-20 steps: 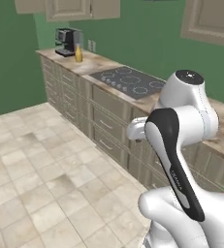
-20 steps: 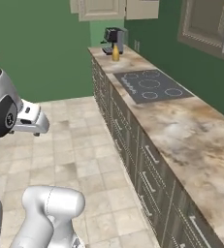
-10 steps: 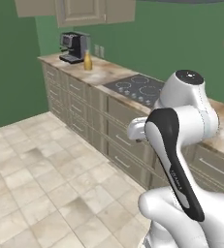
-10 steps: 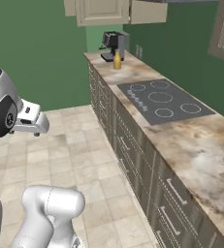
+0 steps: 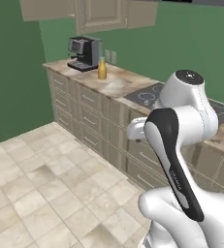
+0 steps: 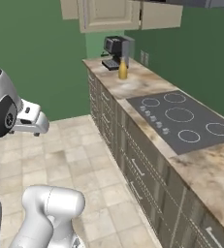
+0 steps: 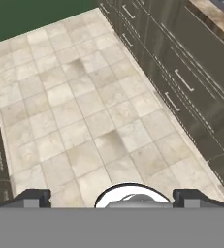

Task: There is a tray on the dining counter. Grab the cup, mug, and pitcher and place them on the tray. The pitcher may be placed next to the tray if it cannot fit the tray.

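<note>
At the far end of the marbled counter with cream drawers [image 5: 114, 88], just in front of a black coffee machine [image 5: 84, 52], stands the pitcher [image 5: 102, 68] — yellow-orange, upright, with a narrower neck. From the right base view the same pitcher [image 6: 123, 69] sits just beside the coffee machine [image 6: 115, 51] on its near side, close to the counter's [image 6: 147, 92] front edge. A dark cooktop [image 6: 180, 119] with ringed burners lies farther along the counter toward me, well apart from the pitcher. Cream wall cabinets [image 5: 104, 13] hang above the machine against the green wall [image 5: 16, 72].

My arm is folded up over the base, its white and dark links rising in the lower right of the left base view, and I am well apart from the counter's far end. My gripper [image 7: 114, 197] points down at the tiled floor [image 7: 79, 111]; my jaws stand wide open with nothing between them, the two dark fingertips [image 7: 32, 197] showing at either side of the bottom of the hand view. Beneath them lie beige stone tiles, and along the right of that view runs the row of dark drawer fronts [image 7: 181, 82] with pale bar handles — the counter's face seen from above.
</note>
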Robot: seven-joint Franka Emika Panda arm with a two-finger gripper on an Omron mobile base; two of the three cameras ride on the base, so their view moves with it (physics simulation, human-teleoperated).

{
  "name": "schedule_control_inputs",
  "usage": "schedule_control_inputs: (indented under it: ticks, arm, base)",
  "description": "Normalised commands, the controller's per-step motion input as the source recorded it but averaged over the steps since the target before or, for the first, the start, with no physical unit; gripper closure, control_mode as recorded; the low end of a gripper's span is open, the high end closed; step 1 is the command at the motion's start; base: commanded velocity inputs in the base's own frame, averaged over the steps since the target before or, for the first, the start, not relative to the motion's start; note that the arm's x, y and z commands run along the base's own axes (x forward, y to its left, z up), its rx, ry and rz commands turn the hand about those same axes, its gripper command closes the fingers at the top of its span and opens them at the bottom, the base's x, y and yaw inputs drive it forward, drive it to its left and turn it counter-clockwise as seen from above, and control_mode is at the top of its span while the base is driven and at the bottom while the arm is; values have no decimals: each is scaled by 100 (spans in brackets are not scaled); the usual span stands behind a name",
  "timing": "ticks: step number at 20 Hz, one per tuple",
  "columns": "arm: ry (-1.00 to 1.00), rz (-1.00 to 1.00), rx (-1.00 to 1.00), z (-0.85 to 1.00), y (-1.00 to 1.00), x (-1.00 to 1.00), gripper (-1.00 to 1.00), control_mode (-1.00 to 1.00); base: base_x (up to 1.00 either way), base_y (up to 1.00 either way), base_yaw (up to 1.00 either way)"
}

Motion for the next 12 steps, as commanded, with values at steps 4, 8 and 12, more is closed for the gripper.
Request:
schedule_control_inputs:
  ticks: [4, 8, 12]
  arm:
    - [0, 0, 0, 0, 0, 0, -100, 100]
    - [0, 0, 0, 0, 0, 0, -100, 100]
    - [0, 0, 0, 0, 0, 0, -100, 100]
  base:
    - [100, 81, -6]
    - [100, 83, -7]
    - [100, 85, -8]
